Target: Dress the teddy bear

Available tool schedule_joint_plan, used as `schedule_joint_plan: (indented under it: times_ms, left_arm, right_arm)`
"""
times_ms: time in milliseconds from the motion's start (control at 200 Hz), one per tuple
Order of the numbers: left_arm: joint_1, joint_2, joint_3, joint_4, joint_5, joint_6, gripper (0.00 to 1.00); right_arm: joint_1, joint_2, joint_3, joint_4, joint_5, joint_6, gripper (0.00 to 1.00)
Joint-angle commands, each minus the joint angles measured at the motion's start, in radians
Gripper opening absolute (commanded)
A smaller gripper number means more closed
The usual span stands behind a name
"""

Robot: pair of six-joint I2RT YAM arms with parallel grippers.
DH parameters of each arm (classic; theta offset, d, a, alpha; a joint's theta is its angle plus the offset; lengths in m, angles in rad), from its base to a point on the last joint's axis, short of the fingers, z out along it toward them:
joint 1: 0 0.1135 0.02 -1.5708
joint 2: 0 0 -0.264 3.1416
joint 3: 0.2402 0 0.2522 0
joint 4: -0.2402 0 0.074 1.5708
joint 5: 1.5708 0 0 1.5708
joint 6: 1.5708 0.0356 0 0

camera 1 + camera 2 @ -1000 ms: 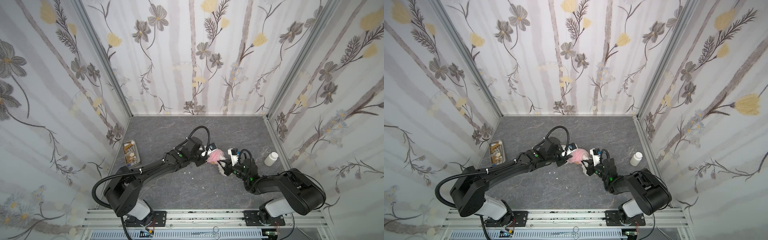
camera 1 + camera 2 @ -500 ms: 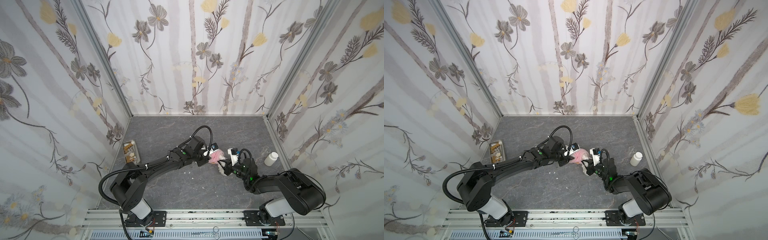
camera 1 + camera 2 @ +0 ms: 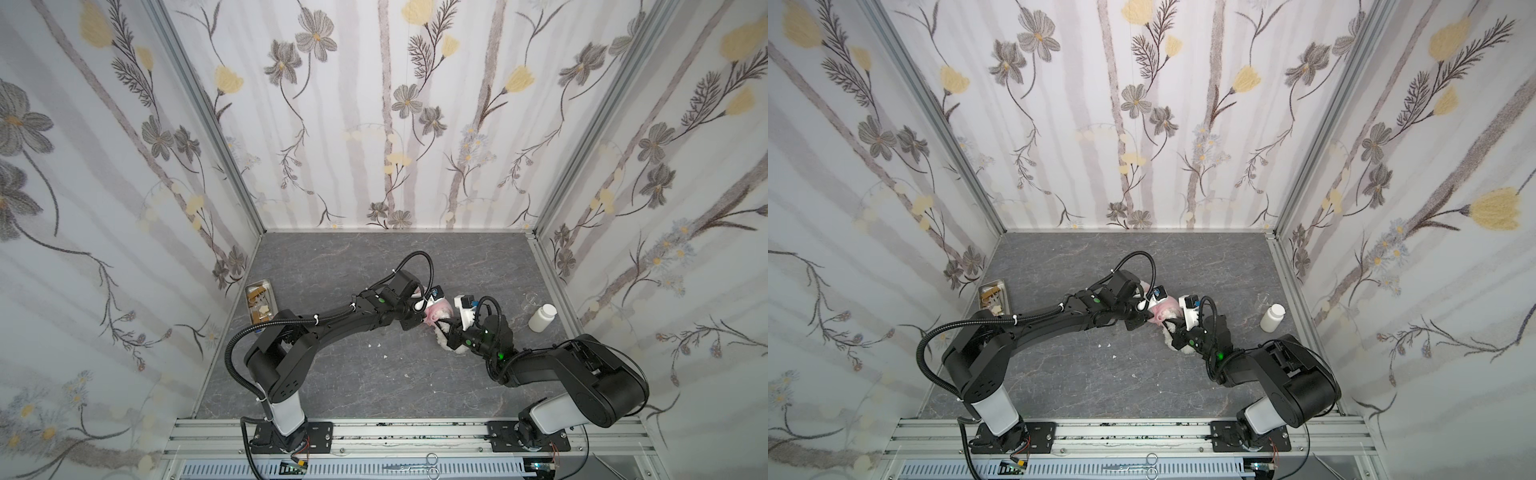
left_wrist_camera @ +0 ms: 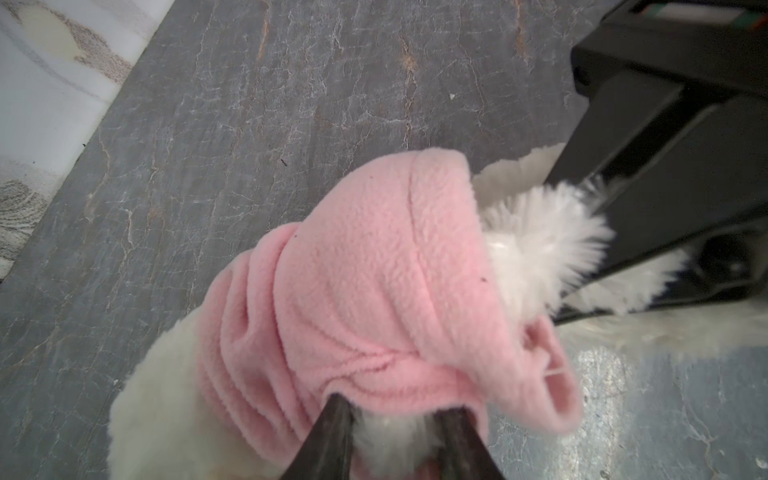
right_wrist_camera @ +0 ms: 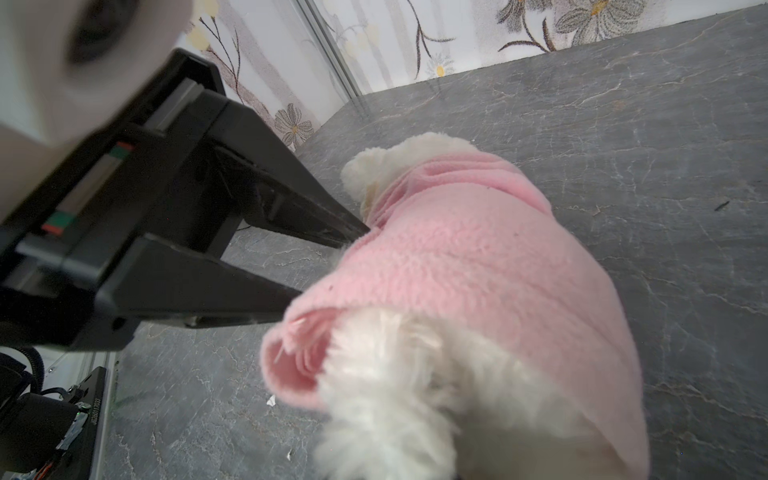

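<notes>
While the teddy bear [image 5: 399, 395] lies near the middle of the grey table [image 4: 291, 104] with the pink hoodie [image 4: 365, 266] bunched around its body, white fur shows at both ends and one sleeve [image 5: 291, 365] gapes, apparently empty. The left gripper [image 4: 392, 415] has its jaws partly apart, tips tucked at the hem with fur between them; whether they pinch cloth cannot be told. The right gripper [image 3: 454, 329] is closed on the bear's fur, anchoring it. The step looks like drawing the hem further along the body: the left should catch cloth alone, not plush, and pull away from the right's hold in a low, even stroke. A white bottle [image 3: 542, 318] and a tray [image 3: 261, 300] stand well clear.
</notes>
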Motion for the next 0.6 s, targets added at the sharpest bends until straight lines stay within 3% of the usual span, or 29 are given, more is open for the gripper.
schedule_joint_plan:
  times_ms: [0, 85, 225, 340, 595]
  left_arm:
    - [-0.004, 0.032, 0.021, -0.025, -0.010, -0.024, 0.17]
    - [-0.004, 0.027, 0.028, -0.024, -0.005, -0.048, 0.00]
    - [0.000, -0.033, -0.005, -0.004, -0.006, -0.097, 0.00]
    - [0.010, -0.138, -0.114, 0.096, -0.024, -0.115, 0.00]
    - [0.048, -0.218, -0.219, 0.198, -0.126, -0.197, 0.00]
  right_arm:
    - [0.007, 0.005, 0.006, 0.127, -0.066, 0.035, 0.00]
    - [0.005, 0.004, -0.001, 0.127, -0.051, 0.038, 0.00]
    - [-0.034, -0.006, -0.024, 0.101, -0.023, 0.050, 0.00]
    - [-0.074, -0.017, -0.058, 0.100, -0.018, 0.057, 0.00]
    - [-0.083, -0.012, -0.082, 0.144, -0.034, 0.066, 0.00]
